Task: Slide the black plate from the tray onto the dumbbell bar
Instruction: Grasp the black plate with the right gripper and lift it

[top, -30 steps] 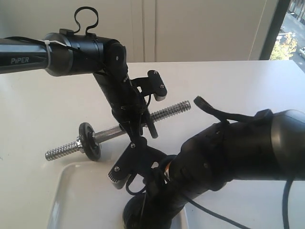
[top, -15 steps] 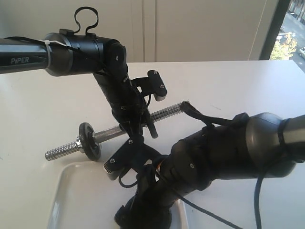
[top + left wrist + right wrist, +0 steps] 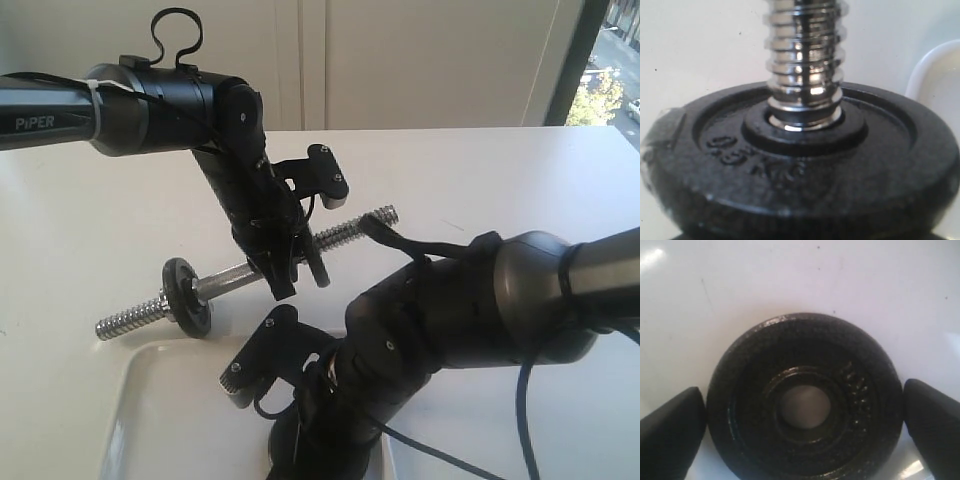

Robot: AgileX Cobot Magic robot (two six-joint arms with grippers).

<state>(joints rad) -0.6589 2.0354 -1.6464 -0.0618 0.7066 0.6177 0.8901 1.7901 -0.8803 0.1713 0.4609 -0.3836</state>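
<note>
Since a second ago your right arm has swung in and dropped over the tray (image 3: 170, 400), at 6 o'clock in the exterior view; the bar end stayed put. The right gripper (image 3: 802, 427) has its jaws spread wide, one on each side of the black plate (image 3: 755, 405), which lies flat on the tray, not yet pinched. The left gripper (image 3: 285, 265) pinches the dumbbell bar (image 3: 230, 277) mid-shaft, with the free thread pointing to 2 o'clock. A second plate (image 3: 188, 297) is already on the 8 o'clock end. This is the grasp step. Next, close on the rim, lift, and line the hole up with the thread. "PiPER" is on the left arm (image 3: 35, 122); the second plate's embossing ends in "KG", rest blurred.
</note>
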